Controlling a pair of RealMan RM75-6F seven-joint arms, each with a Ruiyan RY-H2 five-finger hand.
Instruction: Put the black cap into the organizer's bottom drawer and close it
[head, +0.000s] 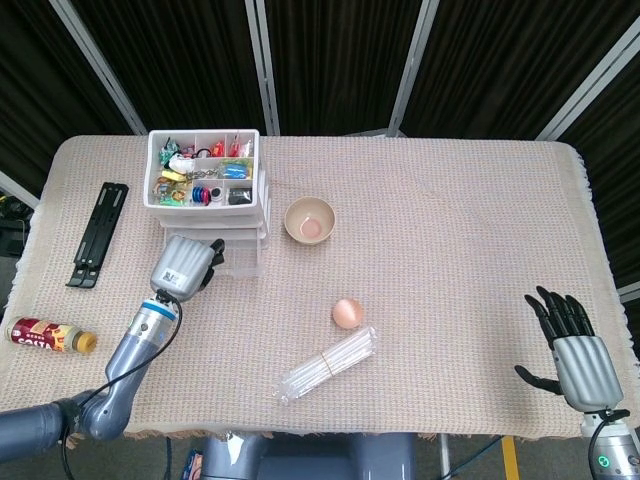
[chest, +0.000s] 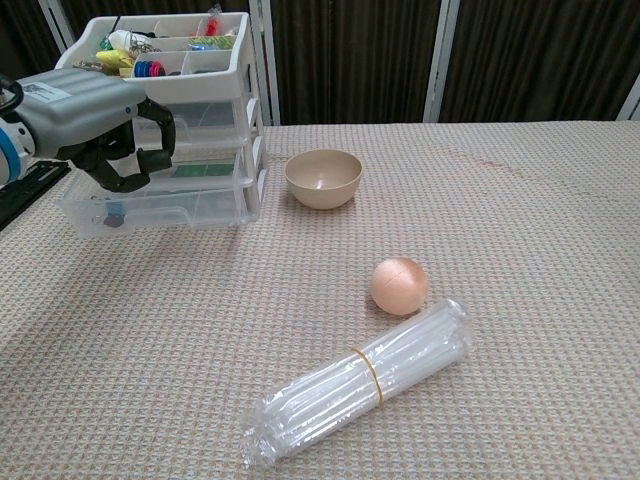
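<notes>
Your left hand sits directly over the pulled-out bottom drawer of the organizer, fingers curled tight under the grey palm. The chest view shows a small dark piece pinched at the fingertips; it is probably the black cap, though it merges with the black fingers and you cannot separate the two cleanly. In the head view the same hand covers the front left part of the drawer.

The drawer stands out from the stack toward 6 o'clock, with a small blue item inside at its left end. The top tray holds mixed coloured bits.

Your right hand rests at the table's 4 o'clock corner, fingers spread and holding nothing.

Bowl lies at 3 o'clock of the organizer, close beside it. Peach ball lies at 5 o'clock of the bowl, and the bundle of clear straws just beside the ball at its 7 o'clock. Black folding stand lies at 9 o'clock of the organizer. Bottle lies on its side near the table's left edge.
</notes>
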